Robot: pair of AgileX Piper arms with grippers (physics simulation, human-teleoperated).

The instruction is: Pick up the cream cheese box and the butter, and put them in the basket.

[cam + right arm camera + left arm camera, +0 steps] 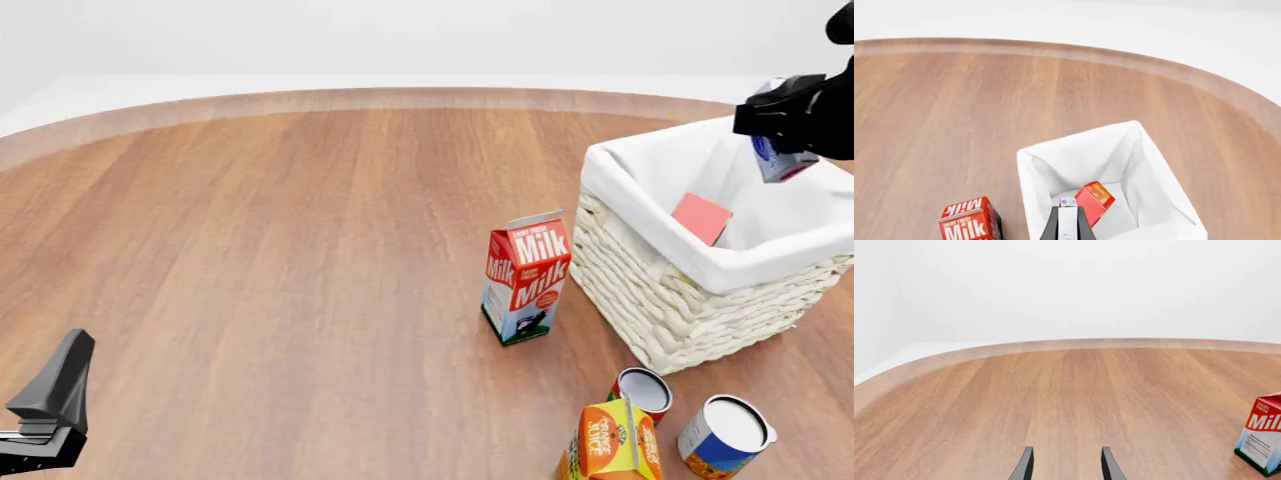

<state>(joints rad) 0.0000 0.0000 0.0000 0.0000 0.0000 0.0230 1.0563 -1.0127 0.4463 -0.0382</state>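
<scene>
Two arms, one table [267, 250] of brown wood with a rounded far edge.

Nearest, front view: left gripper [40, 420] at the bottom left corner, dark, low over bare wood. Left wrist view: its two fingers [1025, 466] stand apart with only table between them; released, nothing held.

Nearest, right side: orange juice carton [611, 442] upright at the bottom edge; beside it two upright cans, one with a blue label [722, 436], one red [642, 390] just behind the carton.

Middle: milk carton [527, 278], red and white, upright, just left of the basket and apart from it.

Beyond: basket [667, 290], cream wicker, white cloth lining folded over the rim. Inside, the butter [702, 218], red, lying tilted against the lining.

Farthest, above the basket's far right part: right gripper [787, 140], dark, clenched on the cream cheese box [778, 158], white with blue markings, hanging in the air over the basket opening. Right wrist view: the box [1067, 220] sits between the fingers, directly over the lining, the butter [1093, 199] just beside it.
</scene>
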